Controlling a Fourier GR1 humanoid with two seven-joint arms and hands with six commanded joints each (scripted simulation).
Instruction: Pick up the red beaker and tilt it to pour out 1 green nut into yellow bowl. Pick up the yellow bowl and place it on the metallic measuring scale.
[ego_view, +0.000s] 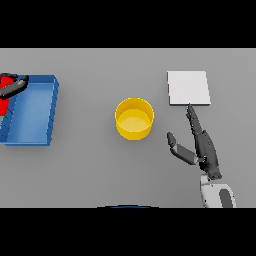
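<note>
Beaker (5, 95), red, sits gripped in the left hand's (14, 86) curled fingers over a blue tray (37, 107) at far left; the bowl (134, 118) awaits pouring, calling for a carry rightward. Right hand (202, 147) rests, fingers straight, near the scale (188, 88).

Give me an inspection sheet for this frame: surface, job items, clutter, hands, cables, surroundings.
Surface: grey table, flat and even.
Job's things: yellow bowl upright at centre, no nut visible inside; red beaker at the far left edge, partly cut off by the frame; metallic measuring scale, a pale square plate right of the bowl, nothing on it.
Clutter: blue tray at left, beside the beaker.
Hands: left hand at the far left, fingers curled round the red beaker; right hand open, fingers straight, tips pointing at the scale's near edge, holding nothing.
Cables: nothing seen.
Surroundings: nothing seen beyond the table.
</note>
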